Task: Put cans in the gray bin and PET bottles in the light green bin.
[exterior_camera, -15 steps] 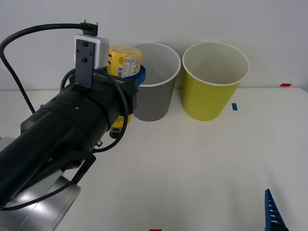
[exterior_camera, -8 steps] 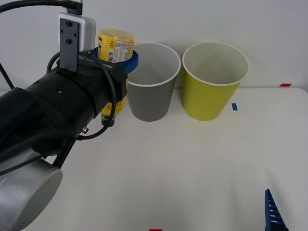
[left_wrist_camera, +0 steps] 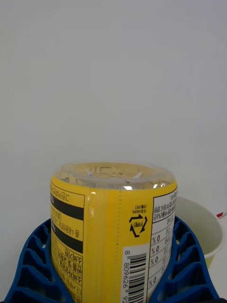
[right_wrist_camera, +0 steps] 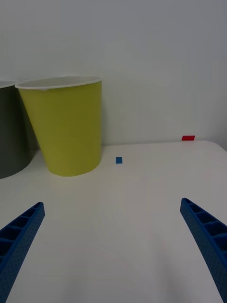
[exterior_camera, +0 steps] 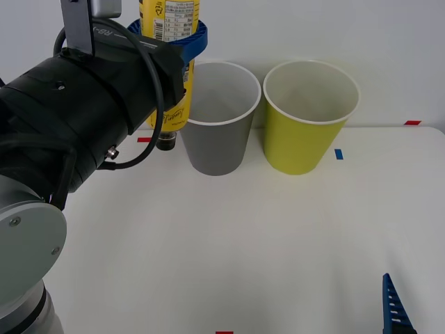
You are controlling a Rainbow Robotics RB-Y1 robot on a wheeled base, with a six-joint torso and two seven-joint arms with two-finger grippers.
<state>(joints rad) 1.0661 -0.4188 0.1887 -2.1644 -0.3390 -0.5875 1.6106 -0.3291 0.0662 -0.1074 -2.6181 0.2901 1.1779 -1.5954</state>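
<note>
Clamped around the yellow-labelled PET bottle [exterior_camera: 169, 21], the left claw [exterior_camera: 182, 38] is holding it upside down — black cap [exterior_camera: 165, 143] pointing at the bench [exterior_camera: 278, 236], clear base up — just beside the gray bin [exterior_camera: 219, 118] on its outer side and above rim height. In the left wrist view the blue ribbed fingers [left_wrist_camera: 33, 270] are wrapping the label on both sides of the bottle's body. The light green bin [exterior_camera: 309, 115] is standing on the far side of the gray one, touching or nearly touching it. The right claw [right_wrist_camera: 113, 246] is resting low over the bench with its fingers spread wide, holding nothing.

The bottle is probably light and thin-walled — likely to dent under a hard squeeze, and the glossy wrap may be slippery. Gripping mid-body, as now, seems the soundest hold. It is not yet over the light green bin where it belongs.
</note>
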